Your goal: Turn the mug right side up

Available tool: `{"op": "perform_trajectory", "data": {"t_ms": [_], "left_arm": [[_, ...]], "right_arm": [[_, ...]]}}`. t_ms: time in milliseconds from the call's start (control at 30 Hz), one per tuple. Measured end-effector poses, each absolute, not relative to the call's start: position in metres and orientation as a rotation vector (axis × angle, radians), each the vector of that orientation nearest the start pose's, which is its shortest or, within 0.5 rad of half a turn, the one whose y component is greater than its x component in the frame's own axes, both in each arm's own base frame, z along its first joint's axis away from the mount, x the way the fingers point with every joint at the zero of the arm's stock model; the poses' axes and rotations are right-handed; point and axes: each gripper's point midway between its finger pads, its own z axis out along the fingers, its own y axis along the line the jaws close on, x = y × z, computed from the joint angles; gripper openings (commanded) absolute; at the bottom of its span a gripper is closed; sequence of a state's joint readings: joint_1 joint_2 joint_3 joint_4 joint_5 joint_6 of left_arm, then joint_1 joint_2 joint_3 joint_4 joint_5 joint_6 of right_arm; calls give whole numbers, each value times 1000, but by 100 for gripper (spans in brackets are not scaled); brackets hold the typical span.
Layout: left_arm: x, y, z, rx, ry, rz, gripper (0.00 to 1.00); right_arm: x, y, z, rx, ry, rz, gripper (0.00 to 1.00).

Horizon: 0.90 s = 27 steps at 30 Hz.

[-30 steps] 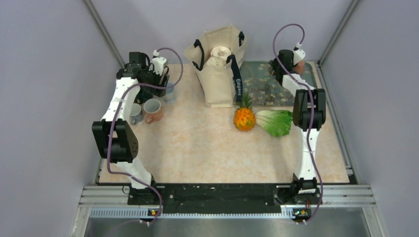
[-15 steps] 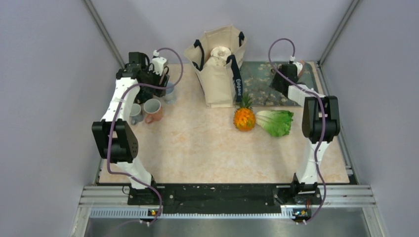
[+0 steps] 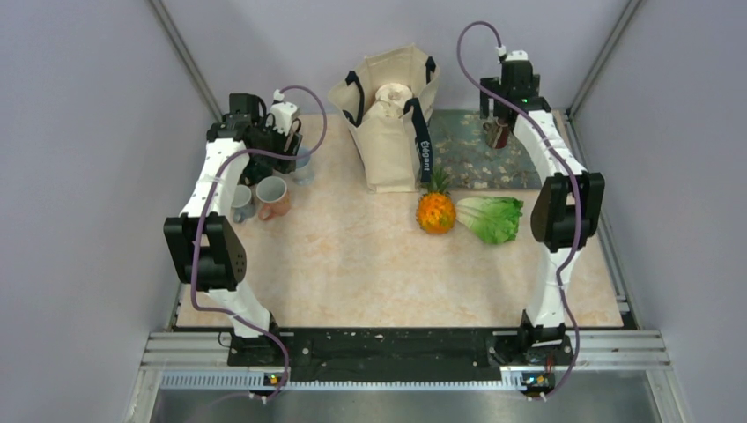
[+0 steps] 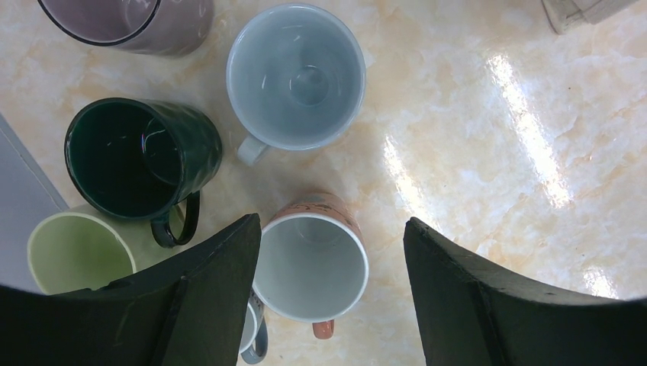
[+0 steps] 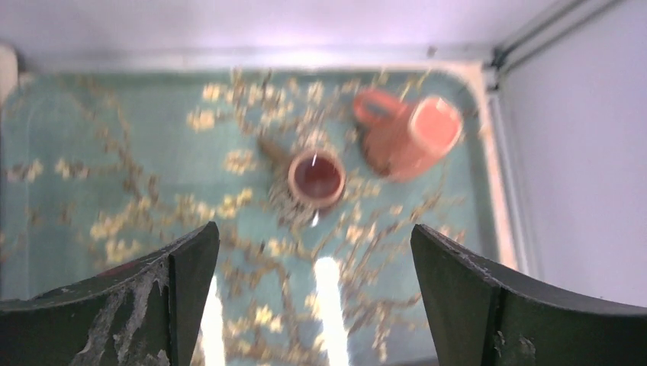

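Right tool higher, jaws wider.

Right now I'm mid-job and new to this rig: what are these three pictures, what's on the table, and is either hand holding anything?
Two robot arms stand at a table's near edge. The wide picture looks down from above and behind them; the other two come from a camera on each wrist, with that hand's dark fingers at the bottom. On the table are a tote bag, a pineapple, a leafy green, a cluster of mugs at left and a floral mat at far right. The left hand hovers open over the mugs, all mouth up. The right hand is open above the mat, where a small brown cup stands mouth up and an orange mug seems, through blur, to lie on its side. Neither hand holds anything.
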State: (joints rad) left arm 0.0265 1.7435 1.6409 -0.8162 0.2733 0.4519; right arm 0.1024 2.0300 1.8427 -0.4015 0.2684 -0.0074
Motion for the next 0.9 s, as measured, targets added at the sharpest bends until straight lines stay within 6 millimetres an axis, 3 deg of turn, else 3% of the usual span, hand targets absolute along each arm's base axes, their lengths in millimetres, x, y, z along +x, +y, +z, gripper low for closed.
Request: {"op": "perform_trajectory", "data": {"t_ms": [67,133,233,300,467,800,900], "left_arm": [[436,-18,188,627,2366,-131,74],[436,-18,188,627,2366,-131,74],[436,-18,188,628,2366,-130,74],[436,-18,188,631,2365,-129,74],[436,-18,187,639,2366,-128,74],[433,-23,185,650,2368,-168,74],[431,-23,184,651,2376,-170,74]], "right_arm": [[592,7,212,17,2111,-285,98],[609,6,211,-7,2111,-312,99],[621,2,187,-31,2166,-329,99],[624,0,159,-48,2227,-323,99],[618,-4,103,-78,2356,-271,99],[625,-8,73,-57,2368,-201,91],[627,-6,65,-50,2362,-184,83]]}}
